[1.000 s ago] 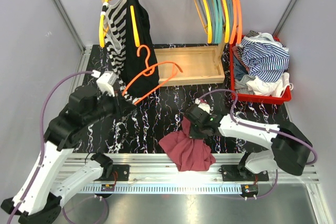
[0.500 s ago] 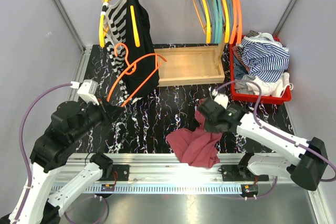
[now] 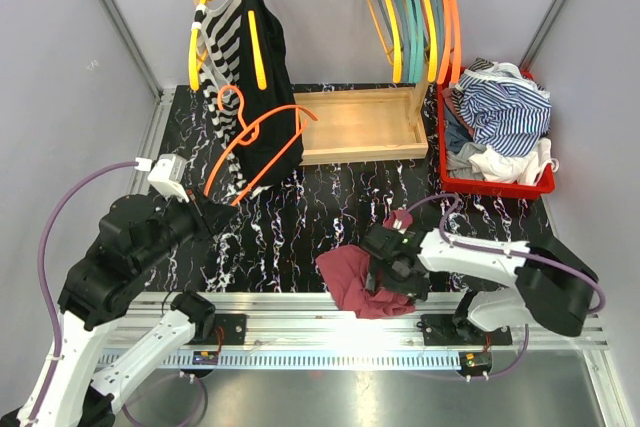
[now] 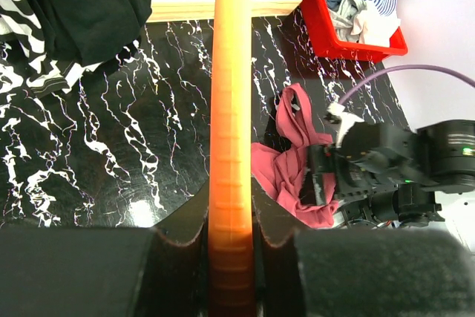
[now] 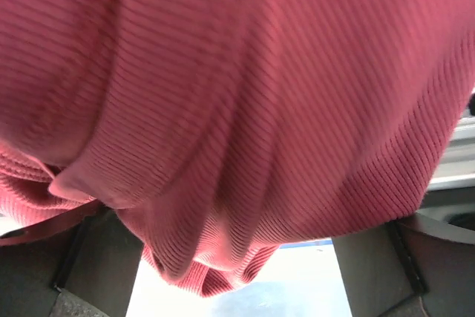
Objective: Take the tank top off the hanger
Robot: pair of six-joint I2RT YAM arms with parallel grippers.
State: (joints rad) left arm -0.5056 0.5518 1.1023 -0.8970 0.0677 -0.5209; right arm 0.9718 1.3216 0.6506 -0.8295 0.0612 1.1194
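Note:
The orange hanger (image 3: 258, 137) is bare and tilted above the table's left side, with my left gripper (image 3: 207, 209) shut on its lower end. In the left wrist view the hanger (image 4: 230, 94) runs straight up from between the left gripper's (image 4: 230, 222) jaws. The red tank top (image 3: 349, 278) lies crumpled on the marbled table near the front edge. My right gripper (image 3: 396, 269) is at its right side, open. In the right wrist view the tank top (image 5: 237, 94) fills the frame and sags loosely between the right gripper's (image 5: 237, 276) wide-apart fingers (image 5: 93, 261).
A wooden rack (image 3: 365, 122) at the back carries striped and black garments (image 3: 240, 77) on yellow hangers and several bare coloured hangers (image 3: 420, 7). A red bin (image 3: 497, 187) of clothes stands at the back right. The metal rail (image 3: 300, 307) runs along the front edge.
The right gripper let go of the tank top and came back down toward the front edge with its jaws open. The left arm moved the hanger slightly left, then held still.

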